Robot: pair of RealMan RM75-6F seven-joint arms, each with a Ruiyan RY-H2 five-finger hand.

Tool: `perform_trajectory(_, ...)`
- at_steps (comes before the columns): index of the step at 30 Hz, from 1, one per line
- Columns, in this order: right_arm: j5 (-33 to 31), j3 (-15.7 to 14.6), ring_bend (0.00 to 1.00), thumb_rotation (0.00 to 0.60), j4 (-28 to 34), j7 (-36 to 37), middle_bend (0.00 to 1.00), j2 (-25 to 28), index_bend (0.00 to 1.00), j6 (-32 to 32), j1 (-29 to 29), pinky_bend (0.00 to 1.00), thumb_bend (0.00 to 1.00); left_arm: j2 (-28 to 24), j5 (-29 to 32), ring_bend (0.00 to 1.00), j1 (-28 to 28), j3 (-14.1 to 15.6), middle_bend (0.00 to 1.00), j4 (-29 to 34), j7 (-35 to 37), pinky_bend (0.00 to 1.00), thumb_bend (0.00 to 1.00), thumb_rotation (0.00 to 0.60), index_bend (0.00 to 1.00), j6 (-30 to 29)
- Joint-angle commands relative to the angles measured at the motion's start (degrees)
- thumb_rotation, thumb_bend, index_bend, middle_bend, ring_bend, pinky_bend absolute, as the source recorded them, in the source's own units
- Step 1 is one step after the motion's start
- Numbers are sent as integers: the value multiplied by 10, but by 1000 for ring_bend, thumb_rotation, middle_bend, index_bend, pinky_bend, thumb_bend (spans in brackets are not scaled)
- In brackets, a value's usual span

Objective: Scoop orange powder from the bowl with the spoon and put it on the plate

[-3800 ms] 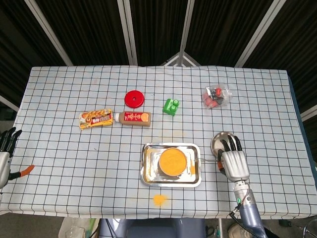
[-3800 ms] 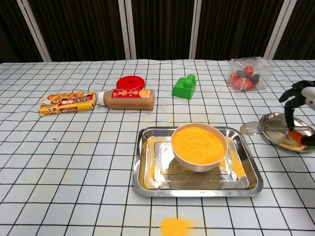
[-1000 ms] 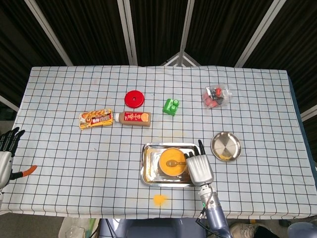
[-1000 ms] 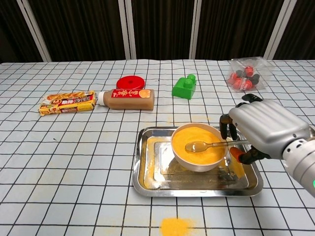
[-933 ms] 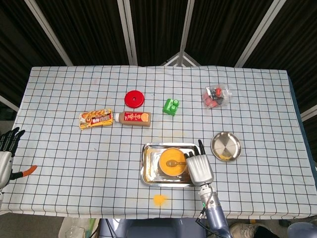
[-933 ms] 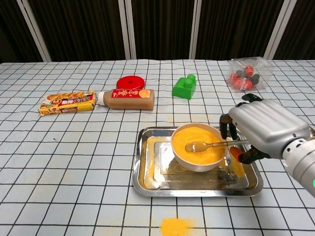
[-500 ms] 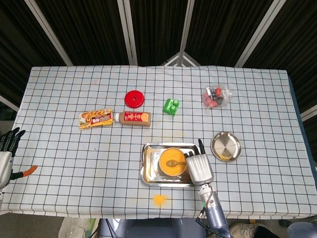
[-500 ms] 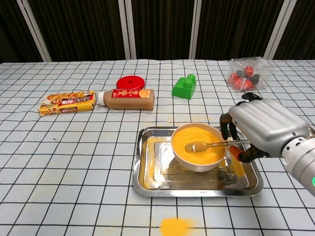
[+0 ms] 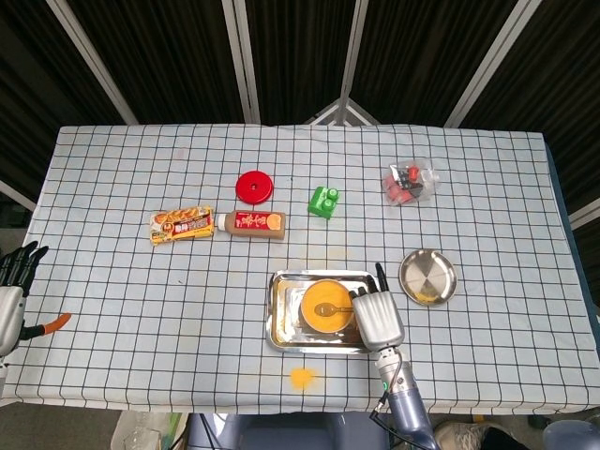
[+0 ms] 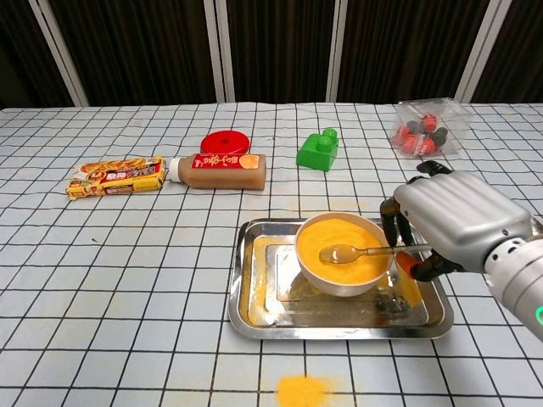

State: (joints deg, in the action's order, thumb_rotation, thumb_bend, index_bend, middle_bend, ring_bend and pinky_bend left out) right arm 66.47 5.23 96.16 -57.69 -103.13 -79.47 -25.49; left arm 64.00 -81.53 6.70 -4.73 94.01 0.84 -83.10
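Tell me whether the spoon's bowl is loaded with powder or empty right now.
Empty, as far as the chest view shows: the spoon held by the right hand lies over the bowl, its scoop shiny with no heap.

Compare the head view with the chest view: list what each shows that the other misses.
Head view only: the round silver metal plate right of the tray, and the left hand at the table's left edge.

Chest view only: no further object.

Both: the right hand holding the clear plastic spoon over the white bowl.
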Motion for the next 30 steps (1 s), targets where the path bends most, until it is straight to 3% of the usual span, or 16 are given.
perform_trajectory(1,1,-1,235,600,-1,0,527,-1,549,0,0,0,450,0,0,0,0,0,0,0,0,0,1,600,0,0)
perform_trajectory(14,19,1,295,600,0,10,578,3,616,-5,0,0,451,0,0,0,0,0,0,1,0,0,1,600,0,0)
perform_trajectory(22,42,1,448,600,-1,17,675,9,684,-9,-2,0,487,0,0,0,0,0,0,1,1,0,1,600,0,0)
perform_trajectory(30,47,2,453,600,5,12,687,16,706,-9,-1,0,543,-1,0,0,0,0,0,2,1,0,1,600,0,0)
